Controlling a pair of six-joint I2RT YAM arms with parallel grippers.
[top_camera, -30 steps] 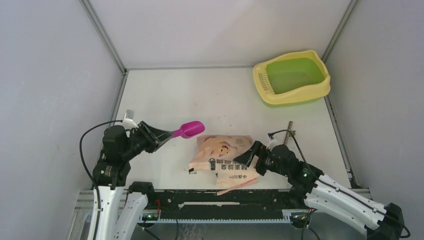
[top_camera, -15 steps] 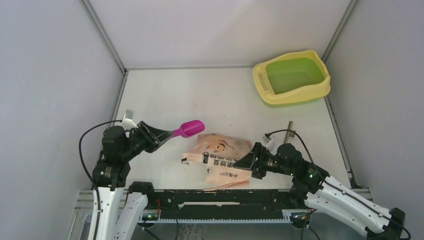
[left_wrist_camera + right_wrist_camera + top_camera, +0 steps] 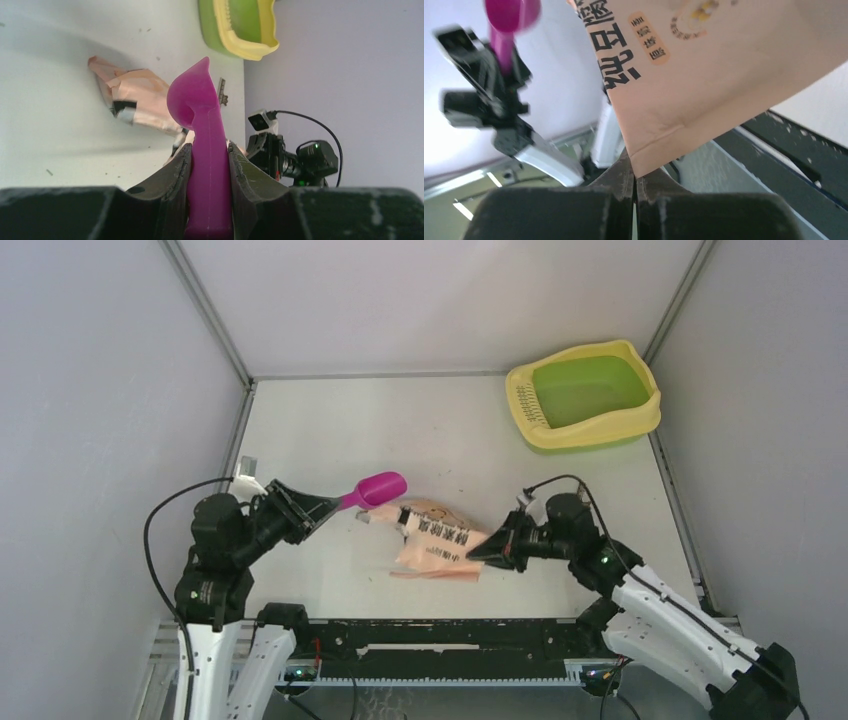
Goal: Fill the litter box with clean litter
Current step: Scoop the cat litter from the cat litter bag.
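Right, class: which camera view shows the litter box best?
The top external view: the whole litter box is visible, yellow rim, green basin and grille. The left wrist view catches only one cropped end at its top edge; the right wrist view shows none of it.

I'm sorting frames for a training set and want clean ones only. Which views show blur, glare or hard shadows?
Top external: evenly lit and sharp out to the litter box, no glare, only a faint shadow under the bag. Left wrist: the scoop is crisp; soft grey shading lies across the table. Right wrist: the left arm behind is smeared; the bag's print up close is readable.
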